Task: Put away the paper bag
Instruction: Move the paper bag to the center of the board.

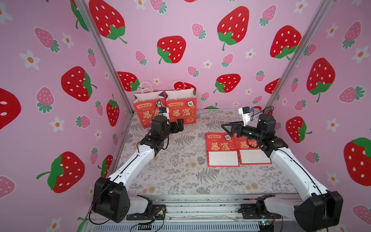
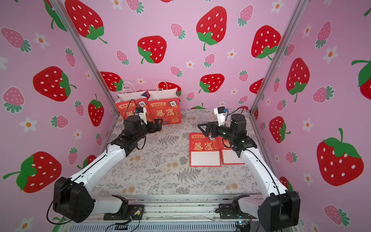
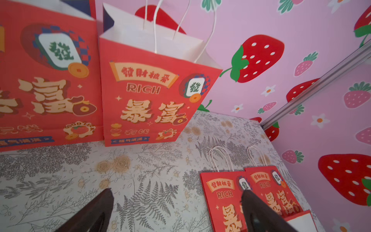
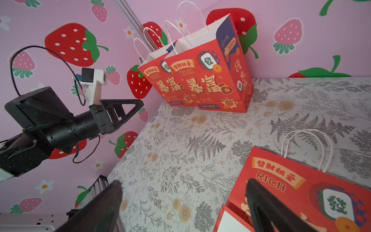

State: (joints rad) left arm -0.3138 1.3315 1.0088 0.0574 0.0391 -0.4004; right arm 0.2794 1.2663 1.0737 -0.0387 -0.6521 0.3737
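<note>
Fern-print tabletop (image 1: 180, 170), strawberry walls (image 1: 200, 60), both arms empty.
On left gripper (image 1: 180, 123) and right gripper (image 1: 225, 128) the jaws stand fully apart, holding nothing. Two standing paper bags (image 1: 180, 110) sit side by side at the back-left corner. Two flat paper bags (image 1: 219, 144) lie side by side beneath the right gripper.

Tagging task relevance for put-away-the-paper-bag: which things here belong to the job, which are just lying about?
Job: two standing red paper bags, open-topped; two flat red paper bags; left gripper and right gripper, both open and empty.
Just there: floral table cover; strawberry-print walls; aluminium frame posts.
</note>
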